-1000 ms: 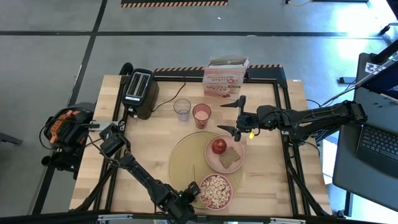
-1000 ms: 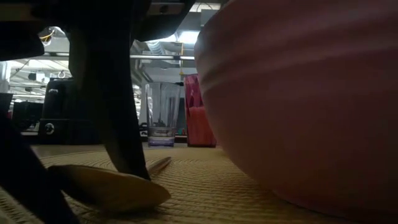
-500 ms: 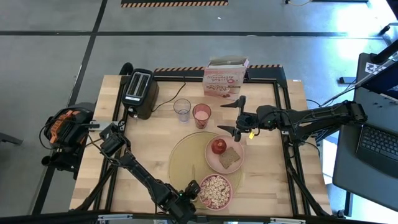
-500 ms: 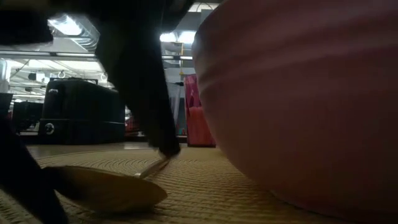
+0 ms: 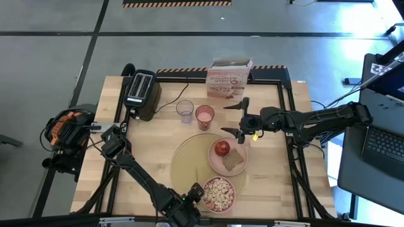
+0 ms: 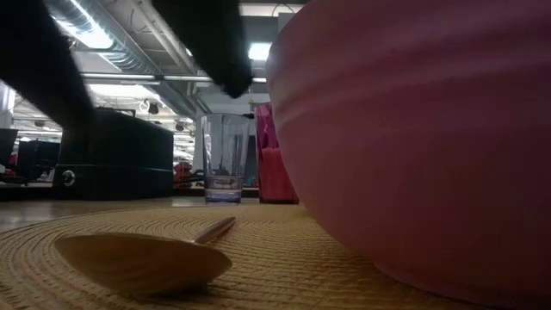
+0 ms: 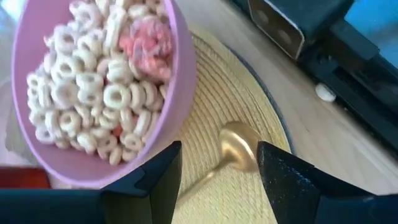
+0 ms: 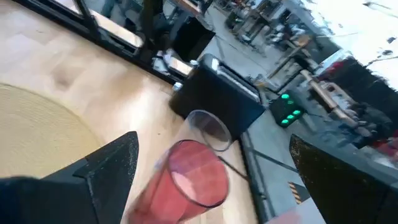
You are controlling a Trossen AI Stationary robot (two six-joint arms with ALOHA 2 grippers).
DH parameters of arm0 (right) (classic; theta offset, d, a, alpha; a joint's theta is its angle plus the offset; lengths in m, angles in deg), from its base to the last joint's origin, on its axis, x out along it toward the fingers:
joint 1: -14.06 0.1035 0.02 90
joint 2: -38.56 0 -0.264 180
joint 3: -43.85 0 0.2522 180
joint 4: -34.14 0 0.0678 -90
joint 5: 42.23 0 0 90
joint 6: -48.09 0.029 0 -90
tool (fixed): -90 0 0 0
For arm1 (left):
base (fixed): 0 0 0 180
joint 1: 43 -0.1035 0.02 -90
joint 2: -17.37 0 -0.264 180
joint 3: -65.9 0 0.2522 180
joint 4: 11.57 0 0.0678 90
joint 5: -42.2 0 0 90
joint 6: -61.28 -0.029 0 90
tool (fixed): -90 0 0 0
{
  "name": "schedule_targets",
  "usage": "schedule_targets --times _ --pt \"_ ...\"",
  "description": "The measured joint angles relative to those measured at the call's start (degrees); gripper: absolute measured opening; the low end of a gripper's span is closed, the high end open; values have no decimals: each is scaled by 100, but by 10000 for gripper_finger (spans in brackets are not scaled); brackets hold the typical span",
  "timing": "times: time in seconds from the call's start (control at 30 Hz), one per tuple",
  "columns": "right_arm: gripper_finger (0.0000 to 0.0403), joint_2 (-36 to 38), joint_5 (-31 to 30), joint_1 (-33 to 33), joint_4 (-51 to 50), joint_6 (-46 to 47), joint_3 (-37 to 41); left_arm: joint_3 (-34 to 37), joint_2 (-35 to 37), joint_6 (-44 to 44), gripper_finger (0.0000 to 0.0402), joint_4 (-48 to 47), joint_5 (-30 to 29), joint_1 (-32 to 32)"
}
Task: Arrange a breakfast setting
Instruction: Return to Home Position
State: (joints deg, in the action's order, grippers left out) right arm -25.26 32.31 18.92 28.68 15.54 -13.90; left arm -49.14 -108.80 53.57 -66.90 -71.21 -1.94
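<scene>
Spoon point(image 6: 142, 260) on placemat point(image 6: 275, 250) beside bowl point(image 6: 413, 146)

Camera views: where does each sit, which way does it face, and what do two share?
High view: above the table, facing down at a slant; both arms, left gripper by the bowl, right gripper beyond the plate.
Low view: at tabletop height, facing across the placemat; bowl, spoon, left arm overhead.
Left wrist view: on that arm, looking past its open fingers onto bowl and spoon.
Right wrist view: on that arm, past its open fingers toward toaster and pink cup.
Shared: low and left wrist both show the spoon.
</scene>
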Motion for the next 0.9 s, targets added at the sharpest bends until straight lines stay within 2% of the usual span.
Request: schedule_targets --times 0.07,0.17,0.27,0.33,0.47,0.6,0.67,0.73,0.9 --pt "385 81 275 0 -122 97 1 -130 -2 265 200 -318 4 5" --pt "385 331 1064 0 -99 112 0 -491 -2 1042 195 -852 5 -16" --pt "385 701 1914 4 -200 236 0 -982 -2 1486 190 -1674 19 -113" --pt "385 979 2241 7 -349 342 0 -1246 -2 1615 186 -2045 -48 -171" --pt "385 1545 2151 9 -761 508 31 -1553 37 1345 177 -2098 -470 -205" --pt "385 2060 1549 9 -838 668 272 -1562 222 841 169 -1649 -606 -307" --pt "385 2343 1456 6 -745 504 511 -1557 397 756 166 -1529 -698 -447" --pt "385 2705 1503 4 -447 436 848 -1489 625 699 163 -1376 -726 -615" --pt "385 3748 1823 4 1086 711 2008 -888 1559 137 156 -472 -559 -914"
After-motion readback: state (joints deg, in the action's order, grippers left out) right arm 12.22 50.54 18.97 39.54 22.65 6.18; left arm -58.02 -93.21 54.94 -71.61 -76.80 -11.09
